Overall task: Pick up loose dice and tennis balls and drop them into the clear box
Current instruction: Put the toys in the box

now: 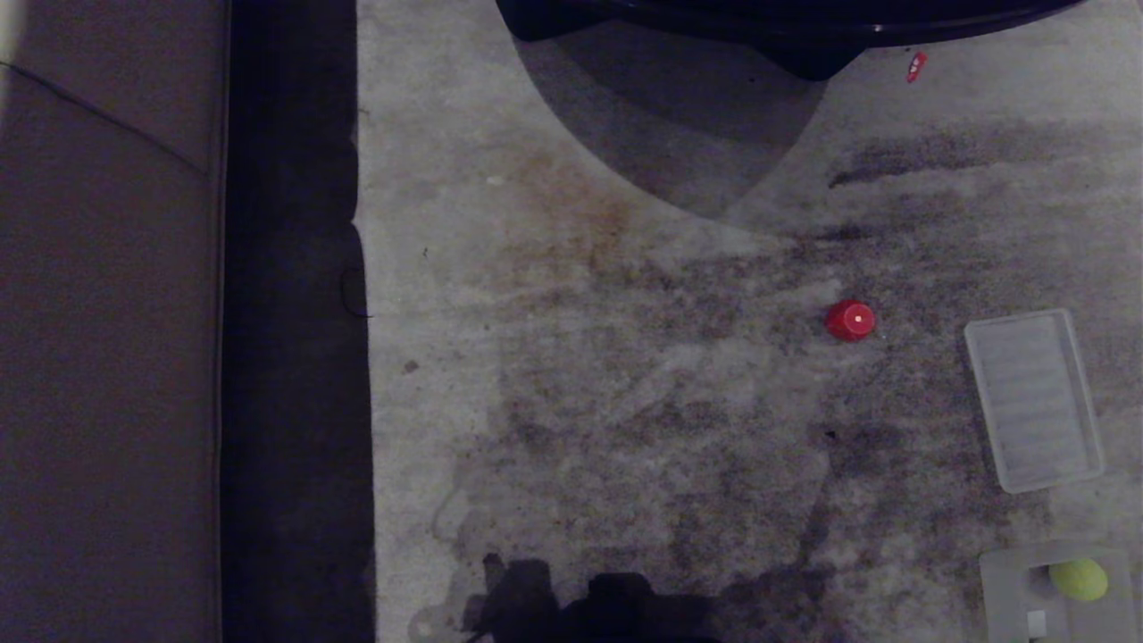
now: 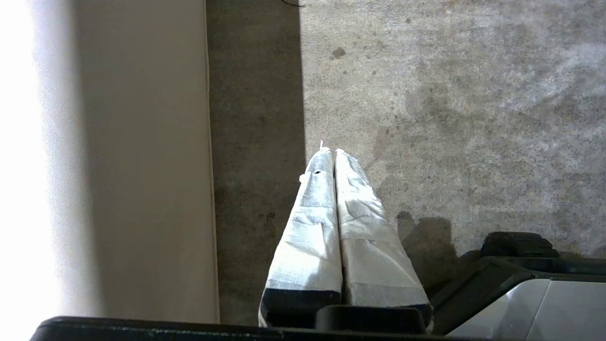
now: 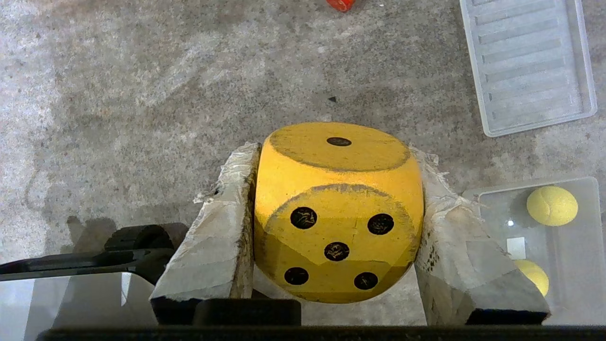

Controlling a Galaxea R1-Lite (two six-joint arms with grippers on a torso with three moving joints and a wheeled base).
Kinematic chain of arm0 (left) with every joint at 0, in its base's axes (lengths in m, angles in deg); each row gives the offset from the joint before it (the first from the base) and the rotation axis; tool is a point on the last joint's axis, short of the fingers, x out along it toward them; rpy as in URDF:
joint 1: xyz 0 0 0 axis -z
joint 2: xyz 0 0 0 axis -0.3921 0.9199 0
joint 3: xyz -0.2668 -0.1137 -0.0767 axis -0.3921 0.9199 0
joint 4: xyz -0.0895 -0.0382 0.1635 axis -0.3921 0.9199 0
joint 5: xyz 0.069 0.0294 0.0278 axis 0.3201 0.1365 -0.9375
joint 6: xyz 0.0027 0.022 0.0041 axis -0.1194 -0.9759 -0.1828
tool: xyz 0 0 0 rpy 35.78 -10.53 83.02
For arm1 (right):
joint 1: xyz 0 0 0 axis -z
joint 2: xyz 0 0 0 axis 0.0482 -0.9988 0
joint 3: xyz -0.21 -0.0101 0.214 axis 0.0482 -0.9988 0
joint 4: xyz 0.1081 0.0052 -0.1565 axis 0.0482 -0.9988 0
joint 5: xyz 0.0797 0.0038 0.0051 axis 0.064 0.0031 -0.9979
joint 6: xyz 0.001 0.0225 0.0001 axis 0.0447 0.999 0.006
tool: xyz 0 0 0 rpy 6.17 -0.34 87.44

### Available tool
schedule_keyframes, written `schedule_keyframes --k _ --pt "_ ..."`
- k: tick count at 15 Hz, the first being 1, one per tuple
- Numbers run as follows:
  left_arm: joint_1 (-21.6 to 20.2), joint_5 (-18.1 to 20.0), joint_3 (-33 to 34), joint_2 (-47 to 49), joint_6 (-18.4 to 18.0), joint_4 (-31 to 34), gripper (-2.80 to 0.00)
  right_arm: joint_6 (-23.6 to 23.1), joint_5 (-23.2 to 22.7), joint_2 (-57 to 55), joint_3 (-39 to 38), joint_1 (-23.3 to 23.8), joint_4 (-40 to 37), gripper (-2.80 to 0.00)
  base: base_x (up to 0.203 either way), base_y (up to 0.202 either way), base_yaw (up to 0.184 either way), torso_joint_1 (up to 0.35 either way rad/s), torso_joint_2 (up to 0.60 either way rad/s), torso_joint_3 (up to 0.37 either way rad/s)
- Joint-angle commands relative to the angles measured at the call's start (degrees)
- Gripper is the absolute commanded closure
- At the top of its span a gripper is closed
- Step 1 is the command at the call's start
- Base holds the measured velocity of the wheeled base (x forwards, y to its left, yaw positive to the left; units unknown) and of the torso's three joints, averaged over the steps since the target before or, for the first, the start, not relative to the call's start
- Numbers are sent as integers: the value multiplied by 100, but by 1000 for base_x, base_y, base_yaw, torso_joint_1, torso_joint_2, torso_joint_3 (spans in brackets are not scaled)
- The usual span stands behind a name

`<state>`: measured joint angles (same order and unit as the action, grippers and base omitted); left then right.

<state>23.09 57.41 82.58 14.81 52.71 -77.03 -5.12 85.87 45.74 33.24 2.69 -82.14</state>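
Stained grey carpet [image 1: 625, 429] covers the floor, bordered on the robot's left by a dark strip and a brown panel [image 1: 107, 357]. A flat ribbed lid [image 1: 1034, 400] lies on the carpet to the right; nearer the robot, at the head view's lower right corner, sits the clear box [image 1: 1009, 589], holding two tennis balls [image 3: 552, 205] in the right wrist view. The right end effector [image 3: 336, 156] is clamped on a yellow die [image 3: 338, 213], its padded fingers [image 3: 222, 227] pressed against two opposite flat faces, above the carpet just beside the box. The die looks rigid and light, its worn painted faces likely giving fair friction; opposed flat faces are the sound hold, since rounded edges would let it roll out. A red die [image 1: 850, 320] rests loose on the carpet, well apart from the box, left of the lid's far end. The left end effector [image 2: 334, 150] hangs parked over the carpet's edge, fingers pressed together, empty.
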Motion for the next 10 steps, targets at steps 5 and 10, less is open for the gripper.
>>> schedule_keyframes --k 5,10 --pt "0 -56 9 9 74 0 0 4 2 -22 -5 -1 -7 0 0 0 0 0 0 0" --pt "0 -165 9 9 331 -9 0 4 2 -22 -5 -1 -7 0 0 0 0 0 0 0"
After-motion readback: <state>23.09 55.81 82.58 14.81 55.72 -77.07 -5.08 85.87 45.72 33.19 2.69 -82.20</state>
